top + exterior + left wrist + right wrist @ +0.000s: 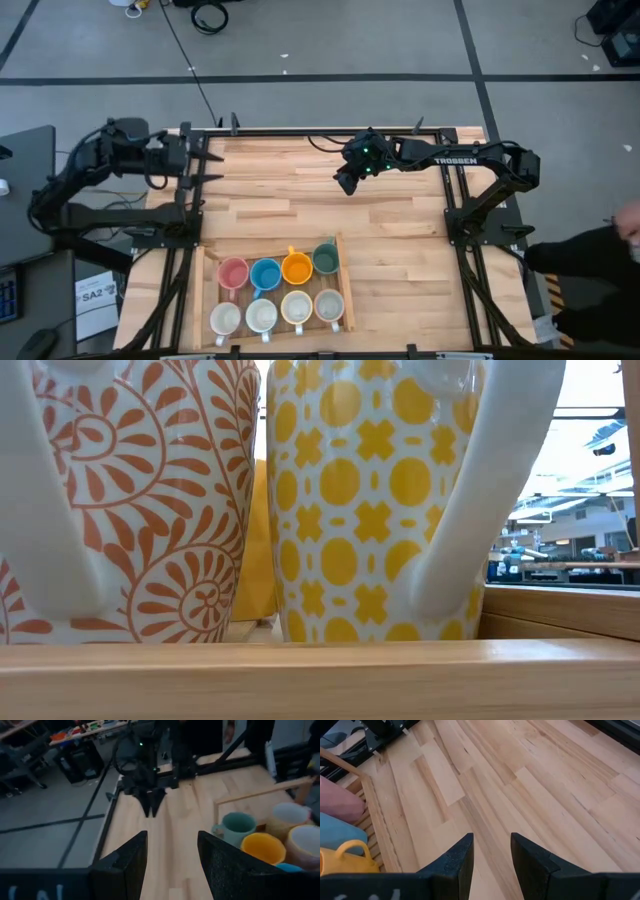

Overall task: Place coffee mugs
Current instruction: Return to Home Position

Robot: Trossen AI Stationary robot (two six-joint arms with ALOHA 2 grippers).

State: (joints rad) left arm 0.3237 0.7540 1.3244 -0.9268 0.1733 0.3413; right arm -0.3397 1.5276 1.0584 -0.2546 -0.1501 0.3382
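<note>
Eight coffee mugs (265, 274) in tray (344, 285), two rows of four

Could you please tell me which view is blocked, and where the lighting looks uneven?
Low view: an orange-swirled white mug and a yellow-patterned white mug fill the frame and hide the wooden table, with a bright background at right. High view: evenly lit, no evident glare on that table.

Robotics lab | taped concrete floor (300, 40) | loose cables (210, 17) | cluttered equip. benches (85, 730)

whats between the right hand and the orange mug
Bare tabletop and the tray's rim lie between the right hand and the orange mug; the high and right wrist views show it.
</note>
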